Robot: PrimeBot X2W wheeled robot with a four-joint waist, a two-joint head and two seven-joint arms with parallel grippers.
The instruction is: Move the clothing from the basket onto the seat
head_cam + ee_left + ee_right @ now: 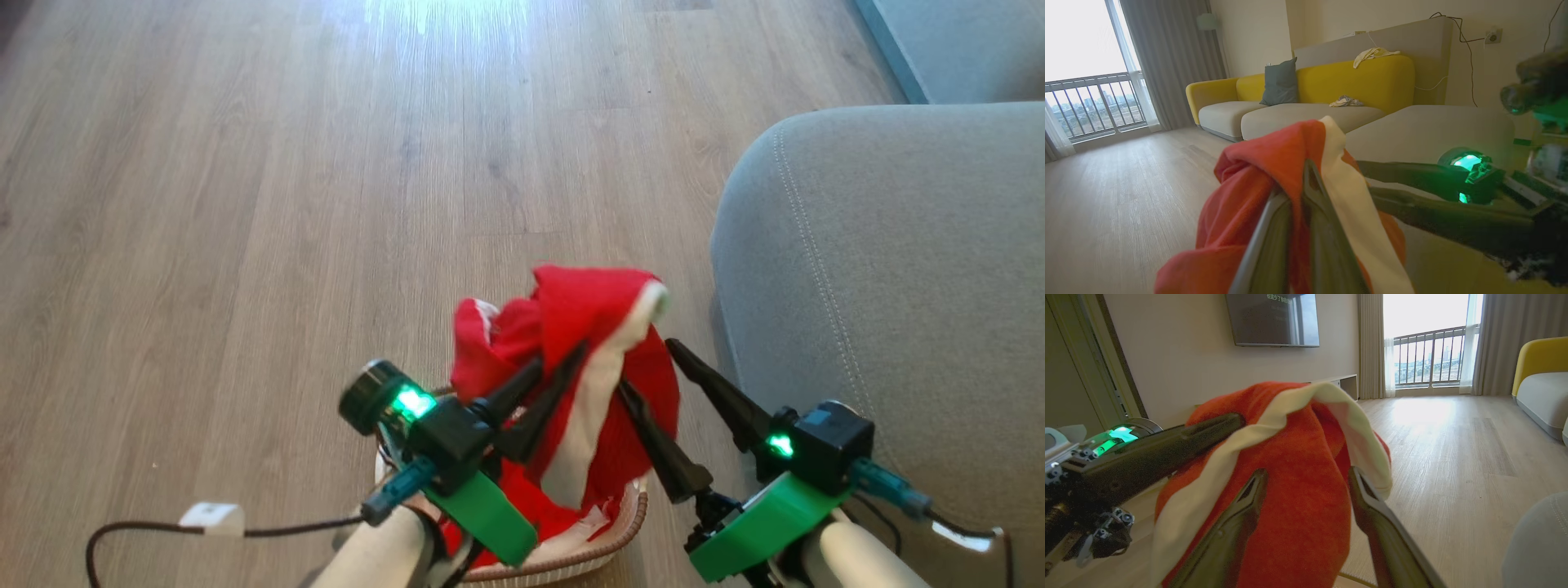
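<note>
My left gripper is shut on a red garment with a white band, the clothing, and holds it bunched above the basket at the bottom centre. More red fabric lies inside the basket. My right gripper stands open just right of the held garment, one finger in front of the cloth and one beside it. In the right wrist view the hanging clothing sits between my open fingers. In the left wrist view the clothing drapes over my shut fingertips. The grey seat lies to the right.
A dark cable with a white tag hangs above the wood floor at lower left. A yellow-backed sofa with a grey-green pillow stands further off. A wall television and balcony doors lie beyond.
</note>
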